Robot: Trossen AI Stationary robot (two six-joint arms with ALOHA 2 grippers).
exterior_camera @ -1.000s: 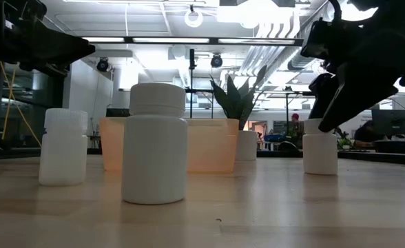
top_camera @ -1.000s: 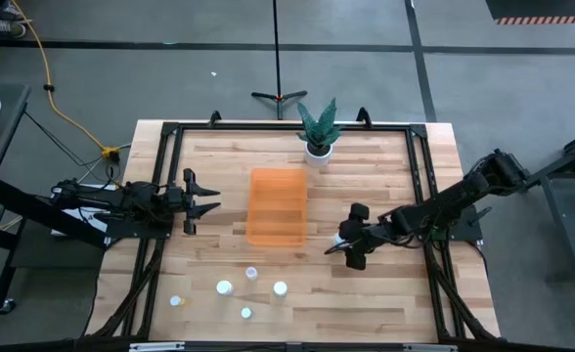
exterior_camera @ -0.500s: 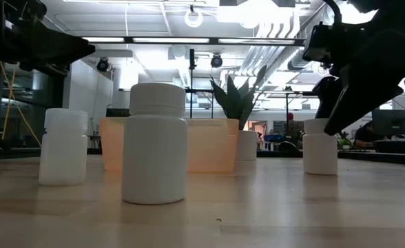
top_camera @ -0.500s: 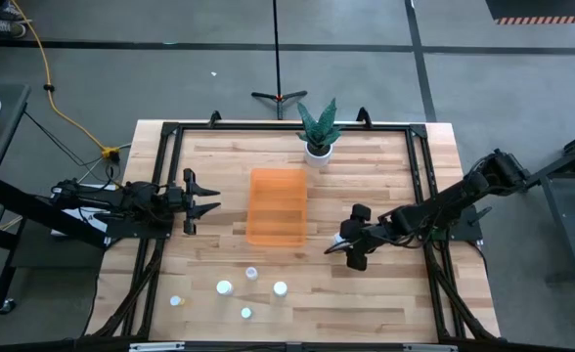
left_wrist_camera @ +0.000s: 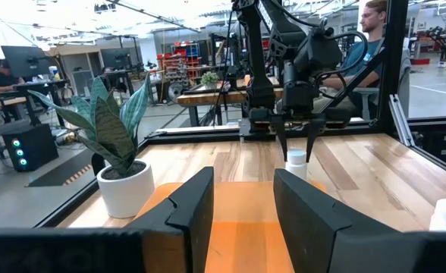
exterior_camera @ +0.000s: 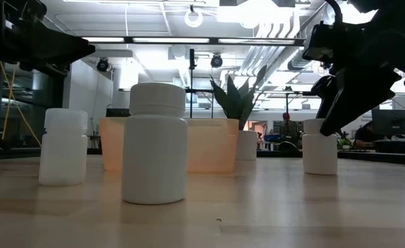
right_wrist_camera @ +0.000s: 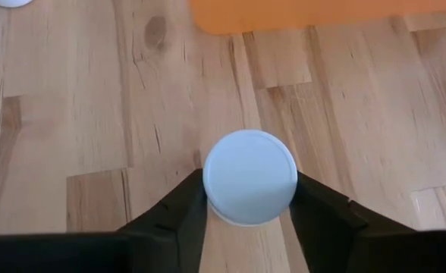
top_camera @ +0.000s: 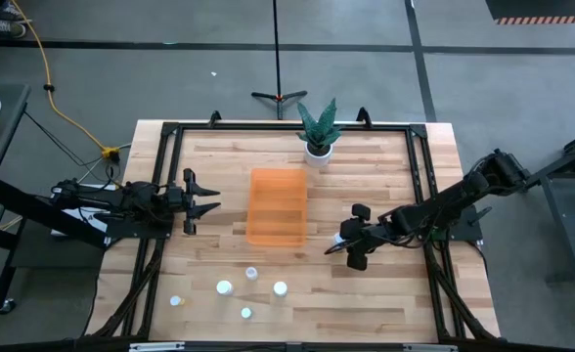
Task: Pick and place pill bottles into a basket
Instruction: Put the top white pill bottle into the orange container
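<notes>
One pill bottle (right_wrist_camera: 249, 177) stands upright on the desk (top_camera: 385, 176) just right of the basket (top_camera: 276, 206), near its front corner, white cap up. Right claw (top_camera: 349, 246) is down over it, arm stretched in low from the right edge, wrist tipped downward. Fingers (right_wrist_camera: 179, 212) sit on both sides of the cap, touching or nearly so; bottle still rests on the wood, not lifted. Left wrist view shows same bottle (left_wrist_camera: 295, 164) between the right claw's (left_wrist_camera: 296, 140) tips beyond the basket's far side. Five more bottles (top_camera: 251, 273) are scattered on the front of the desk, well apart from the claw. Left claw (top_camera: 201, 198) hovers left of the basket, arm level, fingers spread, holding nothing. Potted plant (top_camera: 318, 129) at back edge.
</notes>
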